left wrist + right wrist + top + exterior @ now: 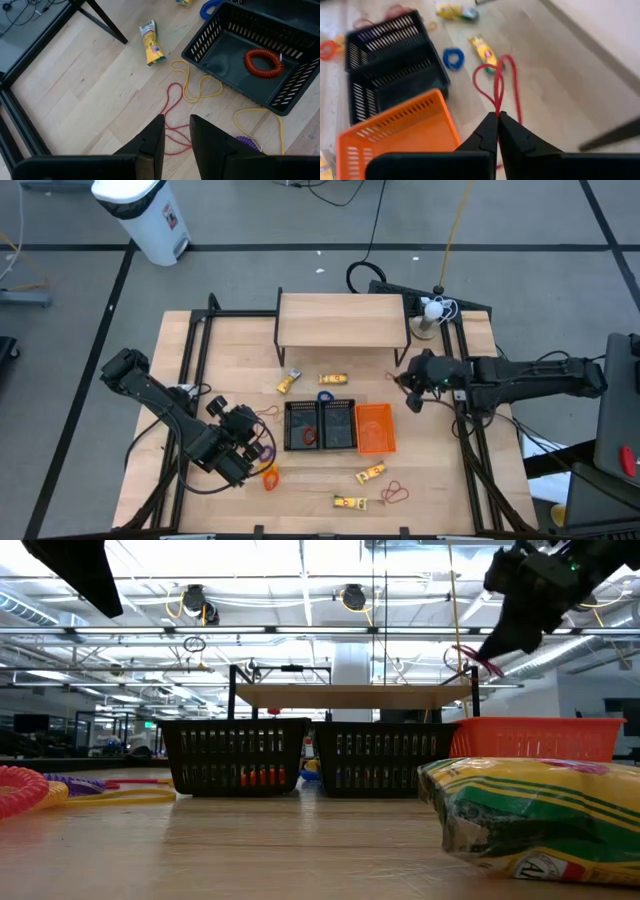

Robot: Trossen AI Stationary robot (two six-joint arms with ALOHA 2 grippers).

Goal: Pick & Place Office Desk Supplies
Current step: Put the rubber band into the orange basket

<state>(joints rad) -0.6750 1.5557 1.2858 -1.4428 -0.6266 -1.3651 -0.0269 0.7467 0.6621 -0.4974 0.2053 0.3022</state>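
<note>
1. The left gripper hangs over the table's left front part, just left of the black baskets. In the left wrist view its two dark fingers stand a little apart with nothing between them, so it is released.
2. Under and just ahead of those fingers a red rubber band lies loose on the wood, touching a yellow rubber band beside the basket wall. A purple coil lies near them, and an orange coil lies near the table's front edge.
3. A yellow-gold packet lies on the wood behind the left black basket. That basket holds a red spiral coil.
4. Beside it stands a second black basket, and an orange basket stands against its right side.
5. A blue coil lies on the table just behind the black baskets, with another yellow-gold packet near it.
6. Two more packets lie in front of the baskets: one just in front of the orange basket, one near the table's front edge. A red band lies to their right.
7. The right gripper is raised above the table, behind and to the right of the orange basket. Its fingers are clenched on a red rubber band loop, which hangs from the tips, clear of the wood.
8. A wooden shelf stands at the table's back middle.
</note>
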